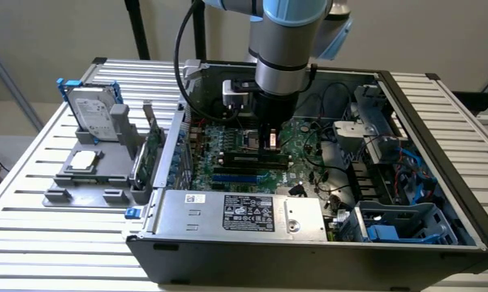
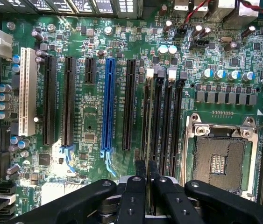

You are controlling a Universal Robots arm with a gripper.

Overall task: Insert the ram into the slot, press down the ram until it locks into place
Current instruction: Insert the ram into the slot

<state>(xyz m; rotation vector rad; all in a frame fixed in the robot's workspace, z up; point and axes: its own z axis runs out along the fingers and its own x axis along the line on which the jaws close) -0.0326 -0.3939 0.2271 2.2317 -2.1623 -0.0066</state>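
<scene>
My gripper (image 1: 268, 145) reaches down into the open computer case over the motherboard (image 2: 89, 116). In the wrist view its two black fingers (image 2: 139, 172) stand close together, shut on the ram (image 2: 147, 121). The ram appears edge-on as a thin grey-green strip. It runs along the black slot (image 2: 146, 144) nearest the blue connector, one of several parallel black sockets (image 1: 248, 161) with white end latches (image 2: 150, 73). Whether the ram is fully seated is not visible.
A blue slot (image 2: 108, 102), black expansion slots (image 2: 68, 98) and a white slot (image 2: 27, 93) lie beside the sockets. The silver CPU socket (image 2: 220, 158) is on the other side. The power supply (image 1: 244, 213), cables (image 1: 341, 176) and drive cage (image 1: 402, 222) crowd the case. A hard drive (image 1: 93, 115) stands outside.
</scene>
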